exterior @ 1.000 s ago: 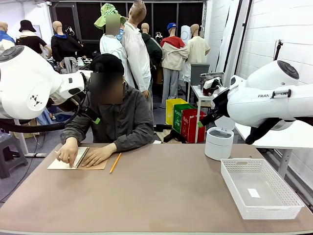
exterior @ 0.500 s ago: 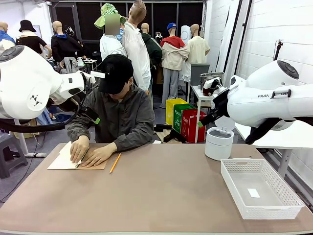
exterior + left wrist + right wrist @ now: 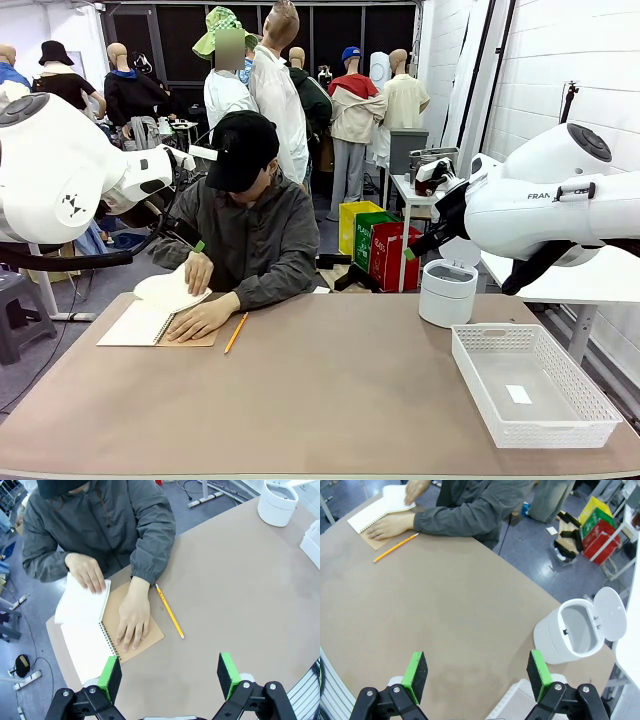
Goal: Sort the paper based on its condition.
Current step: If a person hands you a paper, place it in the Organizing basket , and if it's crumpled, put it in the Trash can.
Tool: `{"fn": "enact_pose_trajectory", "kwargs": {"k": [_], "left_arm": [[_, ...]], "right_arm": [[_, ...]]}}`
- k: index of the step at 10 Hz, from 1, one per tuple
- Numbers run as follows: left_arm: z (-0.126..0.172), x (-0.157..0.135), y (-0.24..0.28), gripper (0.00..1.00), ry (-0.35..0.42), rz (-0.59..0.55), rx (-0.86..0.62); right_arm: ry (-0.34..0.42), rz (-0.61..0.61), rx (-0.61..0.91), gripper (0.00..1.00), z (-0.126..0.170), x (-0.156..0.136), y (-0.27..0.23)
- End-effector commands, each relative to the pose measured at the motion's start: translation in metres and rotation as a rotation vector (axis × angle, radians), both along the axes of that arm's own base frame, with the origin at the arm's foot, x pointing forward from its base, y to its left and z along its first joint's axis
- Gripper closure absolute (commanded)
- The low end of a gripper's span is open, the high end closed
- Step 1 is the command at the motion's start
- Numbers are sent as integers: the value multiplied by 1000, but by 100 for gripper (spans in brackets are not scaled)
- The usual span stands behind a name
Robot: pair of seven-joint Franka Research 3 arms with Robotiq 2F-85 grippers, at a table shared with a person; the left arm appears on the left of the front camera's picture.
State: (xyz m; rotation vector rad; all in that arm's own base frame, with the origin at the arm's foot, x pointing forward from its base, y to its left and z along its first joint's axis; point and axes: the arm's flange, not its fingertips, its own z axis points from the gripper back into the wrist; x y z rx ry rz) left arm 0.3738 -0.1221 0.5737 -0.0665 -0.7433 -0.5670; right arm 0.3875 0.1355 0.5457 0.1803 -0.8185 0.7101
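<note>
Left claw (image 3: 168, 676) and right claw (image 3: 476, 674) hang wide apart, empty, above the brown worktop (image 3: 330, 400). At its far left corner the person's hand (image 3: 198, 272) has now curled a thin white paper sheet (image 3: 165, 292) up off the spiral-bound brown-backed notepad (image 3: 135, 325), flat a second ago.

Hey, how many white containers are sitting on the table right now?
2: the mesh basket at the near right corner of the table, and the round bin just behind it, lid open.
</note>
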Motion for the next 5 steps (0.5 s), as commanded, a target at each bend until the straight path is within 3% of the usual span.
{"fn": "enact_pose_trajectory", "kwargs": {"k": [1,5], "left_arm": [[1,0,1,0,-2,-2,-2],[1,0,1,0,-2,-2,-2]], "right_arm": [[1,0,1,0,0,0,0],[1,0,1,0,0,0,0]]}}
